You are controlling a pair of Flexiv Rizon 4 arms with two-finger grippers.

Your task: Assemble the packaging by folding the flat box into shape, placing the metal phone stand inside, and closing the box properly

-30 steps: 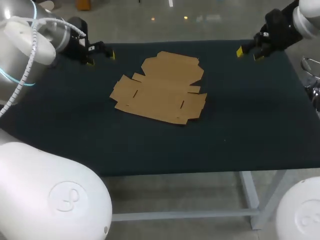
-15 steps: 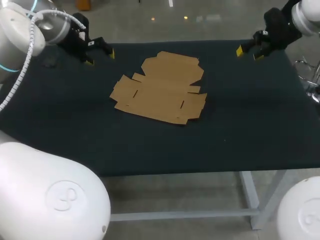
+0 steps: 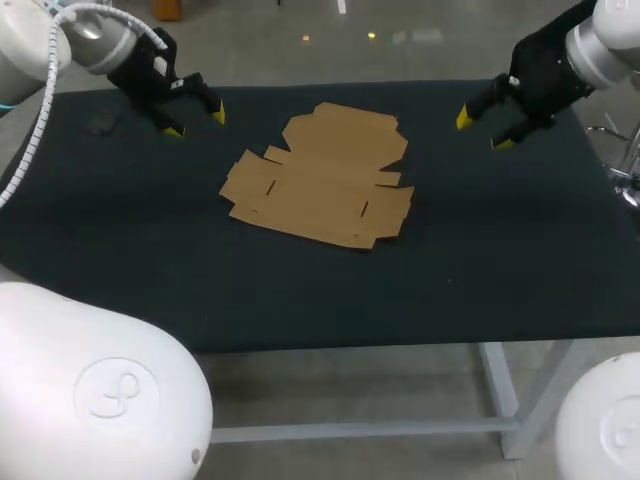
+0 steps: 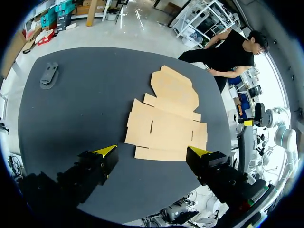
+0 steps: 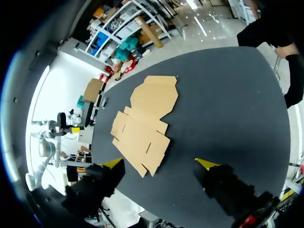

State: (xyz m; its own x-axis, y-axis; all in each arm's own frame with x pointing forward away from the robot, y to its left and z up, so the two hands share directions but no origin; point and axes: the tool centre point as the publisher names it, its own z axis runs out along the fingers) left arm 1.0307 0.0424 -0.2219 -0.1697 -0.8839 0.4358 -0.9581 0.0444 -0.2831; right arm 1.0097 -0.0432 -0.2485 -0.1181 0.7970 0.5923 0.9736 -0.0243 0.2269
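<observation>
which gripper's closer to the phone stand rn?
Left. The left gripper hovers between the phone stand and the flat box; the right gripper is on the box's far side.

One flat box (image 3: 320, 180), one phone stand (image 4: 49, 75), two sets of jaws.

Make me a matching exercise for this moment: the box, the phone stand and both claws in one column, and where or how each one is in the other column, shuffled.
Things
1. cardboard box
2. phone stand
3. left claw
4. right claw

Place or state
A. open and empty, over the far right part of the table
B. grey, lying alone near the far left corner
C. flat and unfolded, at the middle
D. open and empty, over the far left part

Pairs: 1-C, 2-B, 3-D, 4-A
</observation>
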